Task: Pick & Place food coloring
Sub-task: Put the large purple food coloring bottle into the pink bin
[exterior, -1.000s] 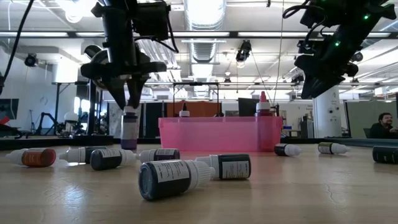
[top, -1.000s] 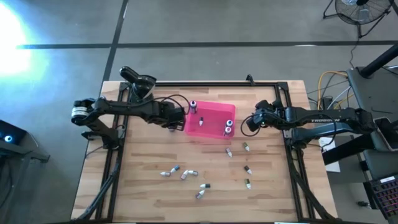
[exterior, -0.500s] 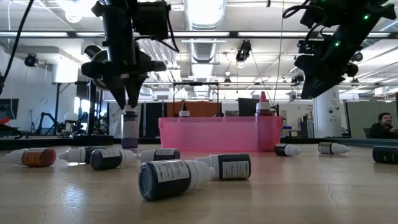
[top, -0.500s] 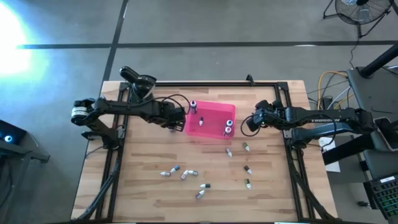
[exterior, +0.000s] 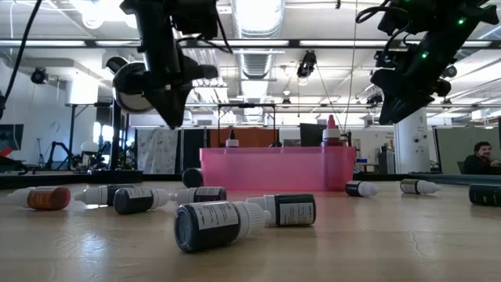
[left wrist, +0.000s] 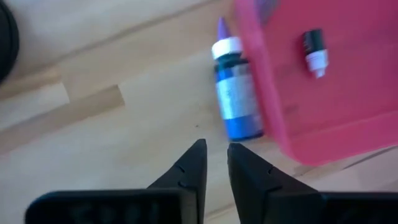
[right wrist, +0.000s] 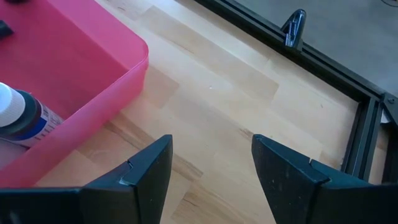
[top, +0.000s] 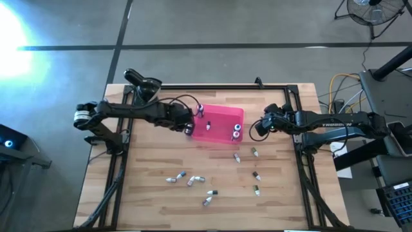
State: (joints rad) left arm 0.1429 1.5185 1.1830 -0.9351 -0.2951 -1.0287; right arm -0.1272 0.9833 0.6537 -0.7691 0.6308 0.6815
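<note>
Wooden desk (top: 148, 193) carrying a pink tray (top: 219, 125), cut off at the edge in both wrist views. Left hand (left wrist: 214, 163) pinched shut on nothing, above a blue bottle (left wrist: 236, 106) lying against the tray's outer wall. Right hand (right wrist: 211, 165) half open, empty, by the tray's far side. More food coloring (top: 193, 180) scattered loose, colours hard to read from above

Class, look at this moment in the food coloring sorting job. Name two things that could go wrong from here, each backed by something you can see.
1. The blue bottle lies on its side against the outside of the pink tray. The left gripper is shut and empty above it, so the pick may need redoing.
2. The bottle sits tight against the tray wall, so a finger could nudge the tray.
</note>
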